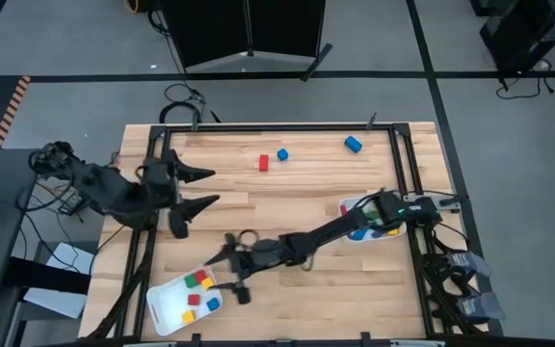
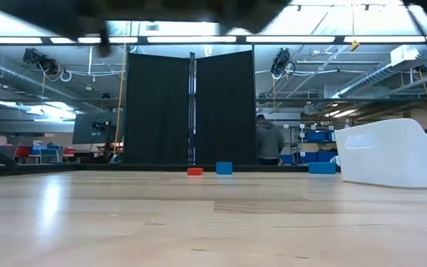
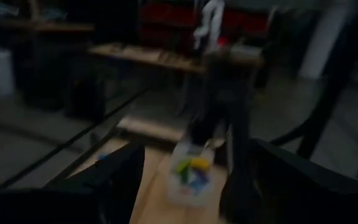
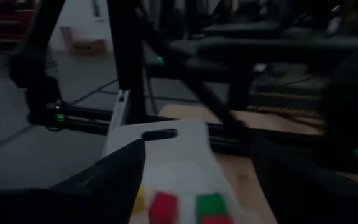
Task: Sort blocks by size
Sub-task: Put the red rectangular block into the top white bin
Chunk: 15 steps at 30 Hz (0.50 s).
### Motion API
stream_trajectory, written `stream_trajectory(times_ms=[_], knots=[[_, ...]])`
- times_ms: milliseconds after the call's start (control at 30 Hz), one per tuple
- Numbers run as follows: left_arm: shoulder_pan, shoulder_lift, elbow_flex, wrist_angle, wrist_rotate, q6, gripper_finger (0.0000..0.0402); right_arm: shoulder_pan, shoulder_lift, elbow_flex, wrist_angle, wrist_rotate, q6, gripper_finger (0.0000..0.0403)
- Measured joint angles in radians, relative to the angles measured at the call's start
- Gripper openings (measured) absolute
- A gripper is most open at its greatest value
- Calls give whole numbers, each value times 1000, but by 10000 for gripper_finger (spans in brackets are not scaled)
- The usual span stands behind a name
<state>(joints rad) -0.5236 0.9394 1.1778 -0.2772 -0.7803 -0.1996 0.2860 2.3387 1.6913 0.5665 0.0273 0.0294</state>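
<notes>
A white tray at the near left holds red, yellow, green and blue blocks. My right gripper reaches across the table and hangs open and empty at that tray's right end. Its wrist view shows the tray with red and green blocks between the spread fingers. A second white tray with blocks lies under the right arm. A red block, a blue block and a blue cylinder lie loose on the far part of the table. My left gripper is moving, open, at the left.
A black metal frame runs around the wooden table. In the low view the right tray stands at the right, and the red block and blue blocks lie far off. A person stands in the room behind.
</notes>
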Motion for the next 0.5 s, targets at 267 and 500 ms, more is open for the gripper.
stream_trajectory(times_ms=[267, 500], knots=[[241, 135, 0, -351, 213, -245, 280, -10, -541, -785, 337, 341, -37, 220], [610, 322, 0, -357, 583, -124, 254, 84, -937, -1133, 337, 559, -31, 213]])
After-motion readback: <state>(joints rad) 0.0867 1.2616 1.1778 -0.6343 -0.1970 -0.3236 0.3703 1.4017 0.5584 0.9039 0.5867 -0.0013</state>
